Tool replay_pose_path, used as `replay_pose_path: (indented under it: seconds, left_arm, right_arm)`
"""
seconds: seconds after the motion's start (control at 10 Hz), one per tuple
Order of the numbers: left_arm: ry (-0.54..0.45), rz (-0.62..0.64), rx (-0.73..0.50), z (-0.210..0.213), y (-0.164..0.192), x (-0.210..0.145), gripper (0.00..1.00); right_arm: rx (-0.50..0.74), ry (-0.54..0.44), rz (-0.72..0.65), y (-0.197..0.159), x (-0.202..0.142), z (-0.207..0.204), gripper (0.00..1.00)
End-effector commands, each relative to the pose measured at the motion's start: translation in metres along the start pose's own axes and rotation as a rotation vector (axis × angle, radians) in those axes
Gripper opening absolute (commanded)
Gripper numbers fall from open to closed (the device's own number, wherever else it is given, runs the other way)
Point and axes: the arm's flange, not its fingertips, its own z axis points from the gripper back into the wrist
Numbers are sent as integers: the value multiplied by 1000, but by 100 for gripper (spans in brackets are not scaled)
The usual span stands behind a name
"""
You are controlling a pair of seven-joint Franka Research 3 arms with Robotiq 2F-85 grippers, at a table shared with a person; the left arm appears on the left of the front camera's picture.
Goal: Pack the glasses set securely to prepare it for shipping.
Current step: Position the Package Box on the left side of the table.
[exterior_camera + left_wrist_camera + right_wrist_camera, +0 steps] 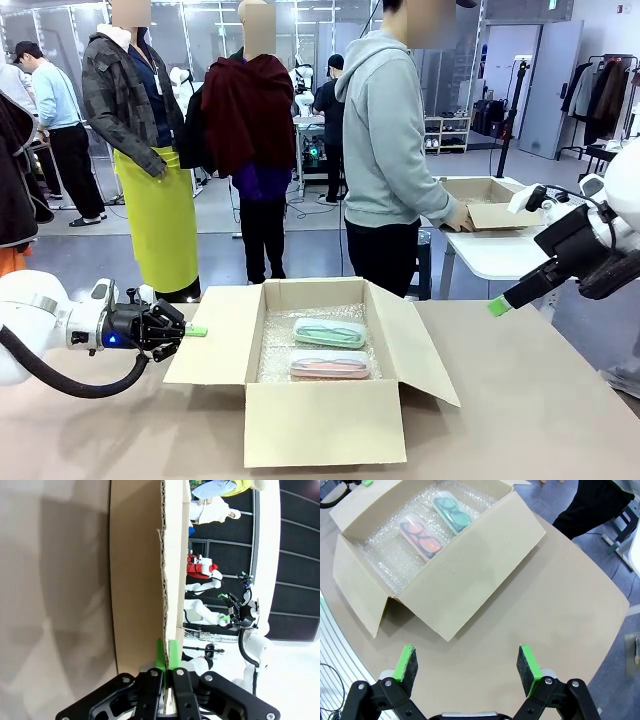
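An open brown cardboard box [325, 425] stands mid-table, lined with bubble wrap. The glasses set lies inside: the mint green case [330, 332] behind the pink case [330, 365], both flat. The right wrist view looks down on the mint case [452, 511] and the pink case [421, 536]. My left gripper [196, 330] is shut, its tips right at the outer edge of the box's left flap [215, 340]. In the left wrist view the green pads [161, 655] pinch that flap's edge [170, 580]; the thin cardboard shows between them. My right gripper [498, 306] hangs open above the table's right side, and its own view shows nothing between its fingers [467, 662].
All the box flaps are folded outward; the right flap [420, 345] slopes toward my right gripper. A person in a grey hoodie [390, 150] stands at the far side, hands on another cardboard box [490, 205] on a white side table. Bare tabletop [540, 400] lies right of the box.
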Motion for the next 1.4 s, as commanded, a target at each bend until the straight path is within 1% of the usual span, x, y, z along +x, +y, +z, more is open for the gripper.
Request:
replay_pose_path:
  seconds: [0.0,0.1,0.2,0.3,0.4,0.5,0.6,0.7,0.8,1.0,1.1,1.3]
  left_arm:
    - [0,0,0,0,0,0,3]
    - [27,-13,-9,20,-2,4,3]
    - [51,-25,-46,45,-7,5,3]
    - [58,-31,-55,75,-6,6,3]
    - [21,-33,-3,110,1,8,3]
    - [-13,-36,-30,139,3,10,3]
    - [-44,-57,-2,166,6,11,3]
    - [-43,-68,17,194,9,9,3]
    - [-57,-56,21,223,14,9,3]
    - [-51,-22,30,287,25,8,3]
    - [-42,-5,13,314,29,7,3]
    - [-55,-9,10,367,31,7,3]
  right_arm:
    - [-11,-1,-18,3,1,-2,100]
    - [-11,-1,-18,3,1,-2,100]
    - [-11,-1,-18,3,1,-2,100]
    - [-11,-1,-18,3,1,-2,100]
    - [-11,-1,-18,3,1,-2,100]
    - [-11,-1,-18,3,1,-2,100]
    - [-11,-1,-18,3,1,-2,100]
    - [-11,-1,-18,3,1,-2,100]
    - [-11,-1,-18,3,1,-2,100]
    - [-11,-1,-18,3,1,-2,100]
    - [-11,-1,-18,3,1,-2,100]
    - [-11,-1,-18,3,1,-2,100]
